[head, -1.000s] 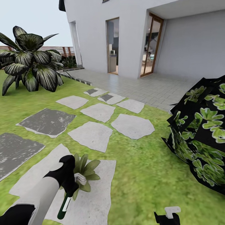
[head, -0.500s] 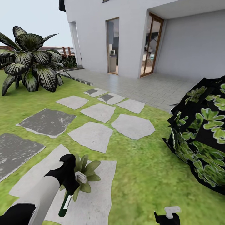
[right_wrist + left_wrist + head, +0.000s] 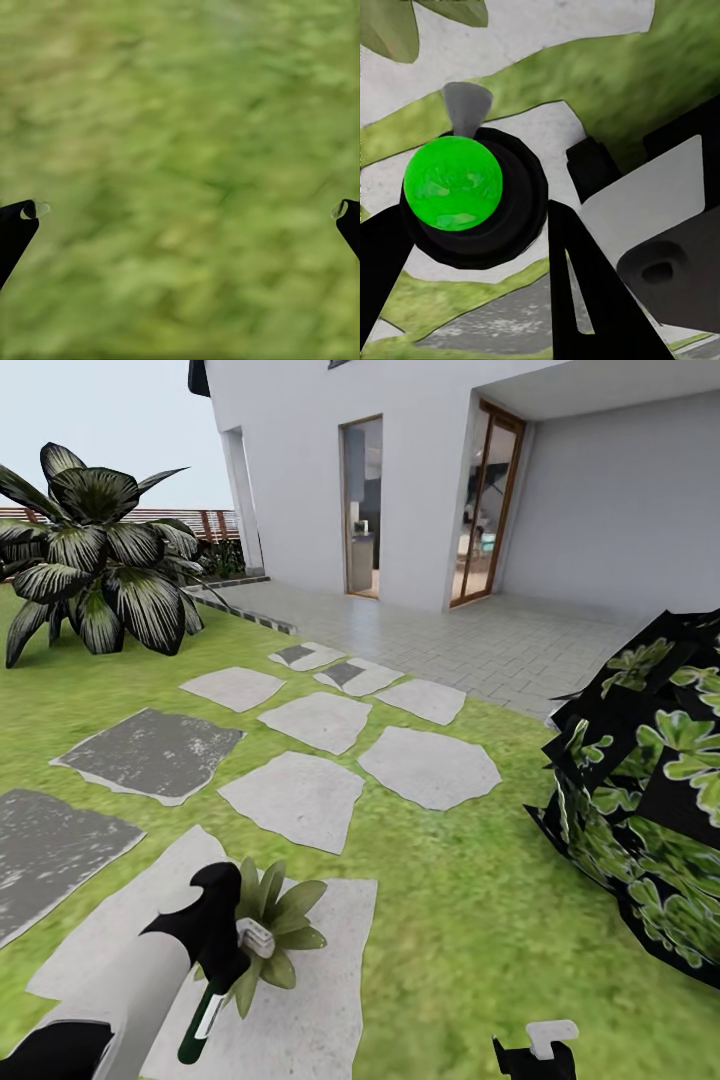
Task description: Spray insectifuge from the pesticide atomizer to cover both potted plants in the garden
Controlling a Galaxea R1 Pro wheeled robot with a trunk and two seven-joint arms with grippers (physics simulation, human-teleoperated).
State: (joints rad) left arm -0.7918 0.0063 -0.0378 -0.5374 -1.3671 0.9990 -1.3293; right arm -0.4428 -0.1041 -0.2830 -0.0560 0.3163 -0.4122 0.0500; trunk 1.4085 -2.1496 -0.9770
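Observation:
One potted plant [image 3: 272, 923], a small rosette of pointed green leaves, stands on a pale stepping slab [image 3: 320, 1000] at the lower left of the head view. My left gripper [image 3: 222, 952] is shut on the pesticide atomizer [image 3: 203, 1012], a dark green bottle with a grey nozzle a little short of the leaves. In the left wrist view the atomizer's bright green end [image 3: 453, 182] sits between the black fingers [image 3: 585, 292], with a leaf [image 3: 390, 30] beyond. My right gripper [image 3: 535, 1052] hangs low over grass, open [image 3: 180, 210]. The second potted plant is out of view.
A big dark bush [image 3: 650, 800] stands close at the right. Several grey stepping slabs [image 3: 295, 798] cross the lawn toward a paved terrace [image 3: 470, 635] and the white house. A large dark-leaved plant [image 3: 95, 560] and a wooden fence [image 3: 200, 520] lie at the far left.
The whole view has shifted slightly, so the camera moved. My left gripper still holds the atomizer near the plant; the bottle has tilted a little. The right gripper is unchanged.

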